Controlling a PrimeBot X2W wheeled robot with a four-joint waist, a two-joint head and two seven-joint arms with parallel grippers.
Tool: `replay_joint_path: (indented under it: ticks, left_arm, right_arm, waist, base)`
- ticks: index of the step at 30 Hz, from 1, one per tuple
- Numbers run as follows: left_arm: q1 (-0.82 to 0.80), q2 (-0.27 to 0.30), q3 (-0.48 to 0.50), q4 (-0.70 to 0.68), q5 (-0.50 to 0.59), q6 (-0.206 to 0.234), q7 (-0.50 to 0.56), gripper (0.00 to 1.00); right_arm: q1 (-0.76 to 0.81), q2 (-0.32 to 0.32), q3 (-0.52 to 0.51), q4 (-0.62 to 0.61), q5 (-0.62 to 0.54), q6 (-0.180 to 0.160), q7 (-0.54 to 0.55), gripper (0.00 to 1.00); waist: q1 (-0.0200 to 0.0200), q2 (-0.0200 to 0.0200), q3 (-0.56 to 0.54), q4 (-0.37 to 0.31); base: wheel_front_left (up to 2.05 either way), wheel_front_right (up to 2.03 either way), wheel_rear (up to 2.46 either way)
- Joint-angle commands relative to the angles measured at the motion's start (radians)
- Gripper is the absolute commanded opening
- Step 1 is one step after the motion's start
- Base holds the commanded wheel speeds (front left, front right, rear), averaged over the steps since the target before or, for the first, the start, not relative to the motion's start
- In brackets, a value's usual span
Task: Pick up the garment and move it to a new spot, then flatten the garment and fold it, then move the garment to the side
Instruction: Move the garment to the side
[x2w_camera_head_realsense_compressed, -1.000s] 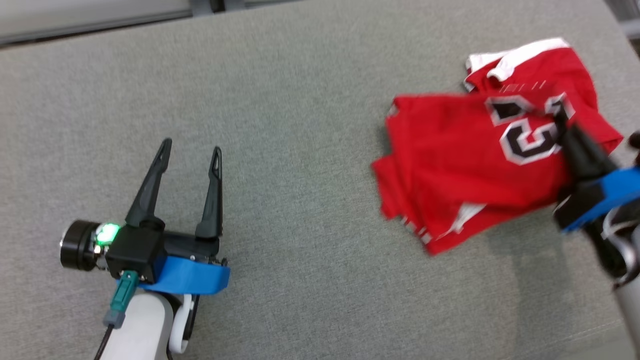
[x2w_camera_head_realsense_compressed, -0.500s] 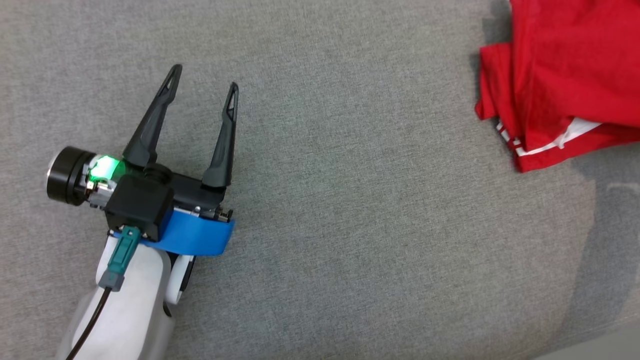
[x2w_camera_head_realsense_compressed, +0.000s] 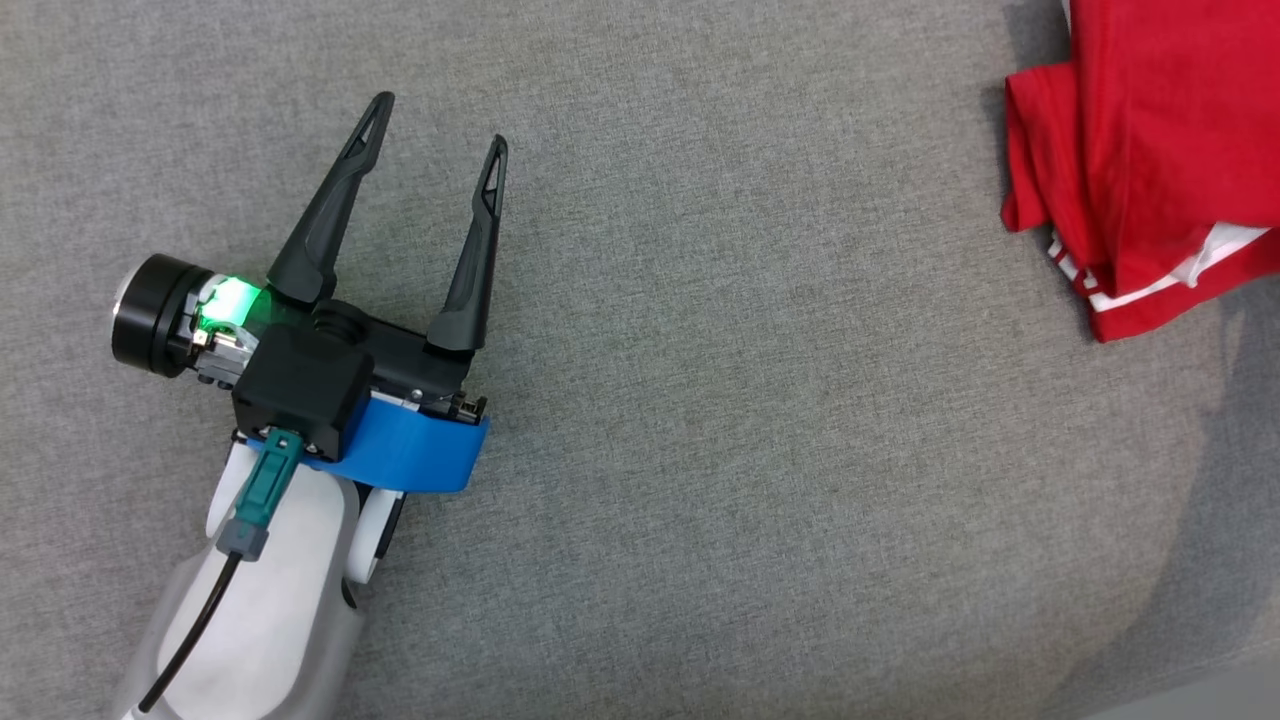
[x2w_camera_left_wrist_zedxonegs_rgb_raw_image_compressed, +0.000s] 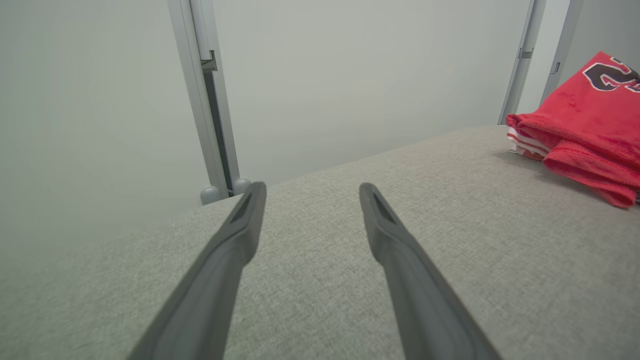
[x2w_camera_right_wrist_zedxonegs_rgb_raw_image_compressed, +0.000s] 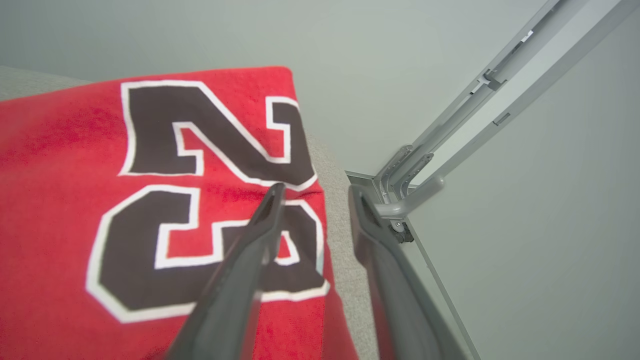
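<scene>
Your right end effector (x2w_camera_right_wrist_zedxonegs_rgb_raw_image_compressed: 316, 189), clenched on the shirt (x2w_camera_head_realsense_compressed: 1140, 150) 2 seconds ago, now stands parted over its edge: released. The folded shirt lies at the right side of the tabletop (x2w_camera_head_realsense_compressed: 750, 400), well apart from the left end effector (x2w_camera_head_realsense_compressed: 438, 121) — wide open, empty. The move aside looks done — back the arm away.

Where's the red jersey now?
The red jersey lies folded at the head view's upper right on the grey cushion, far from the left gripper, with the right gripper at its numbered edge.
</scene>
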Motion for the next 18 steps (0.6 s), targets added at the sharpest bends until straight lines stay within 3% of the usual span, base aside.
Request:
replay_joint_path:
  ticks: [1, 9, 18]
  left_arm:
    - [-0.01, -0.001, -0.003, 0.002, -0.001, 0.001, -0.006, 1.0]
    - [0.026, -0.004, -0.003, 0.036, -0.021, 0.009, -0.019, 1.0]
    - [0.155, -0.014, 0.031, 0.086, -0.076, 0.046, -0.026, 1.0]
  right_arm:
    - [-0.001, 0.007, -0.019, 0.006, -0.023, 0.0, 0.004, 1.0]
    - [0.118, 0.138, -0.176, -0.072, -0.152, 0.0, -0.037, 1.0]
    - [0.4, 0.335, -0.115, -0.291, -0.07, 0.0, -0.119, 1.0]
  waist:
    - [-0.0002, -0.0003, -0.003, 0.001]
    - [-0.0002, -0.0003, -0.068, 0.001]
    - [-0.0002, -0.0003, -0.237, 0.009]
  base:
    - [0.0, 0.0, 0.0]
    - [0.0, 0.0, 0.0]
    - [0.0, 0.0, 0.0]
